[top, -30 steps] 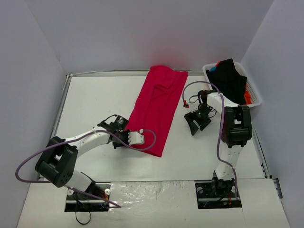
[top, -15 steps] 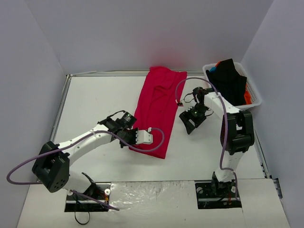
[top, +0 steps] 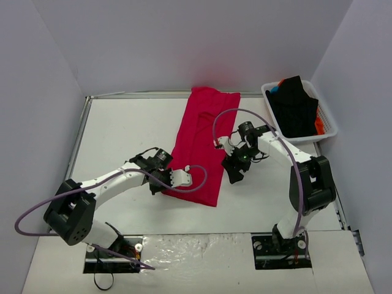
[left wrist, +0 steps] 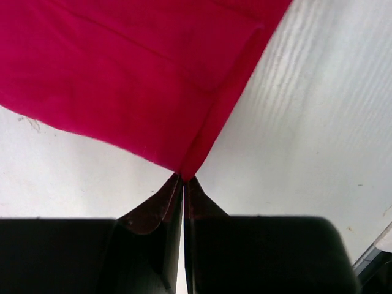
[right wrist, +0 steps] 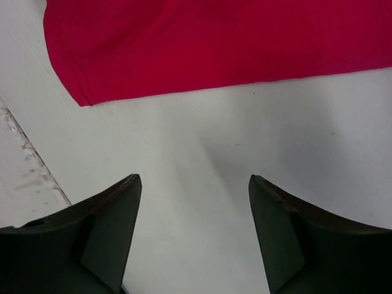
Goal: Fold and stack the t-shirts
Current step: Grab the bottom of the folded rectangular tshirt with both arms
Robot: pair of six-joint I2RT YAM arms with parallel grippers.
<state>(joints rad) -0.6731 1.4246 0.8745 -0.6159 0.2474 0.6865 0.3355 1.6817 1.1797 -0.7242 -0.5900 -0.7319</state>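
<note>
Left wrist: left gripper (left wrist: 184, 180) pinches only a corner tip of the shirt (left wrist: 122, 79), bottom centre; it may slip. Right gripper (right wrist: 193, 180), spread, could miss the edge.

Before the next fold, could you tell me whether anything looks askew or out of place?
Nothing spilled or damaged. The red t-shirt lies slanted across the table, not square to its edges, one near corner pinched in the left gripper.
</note>
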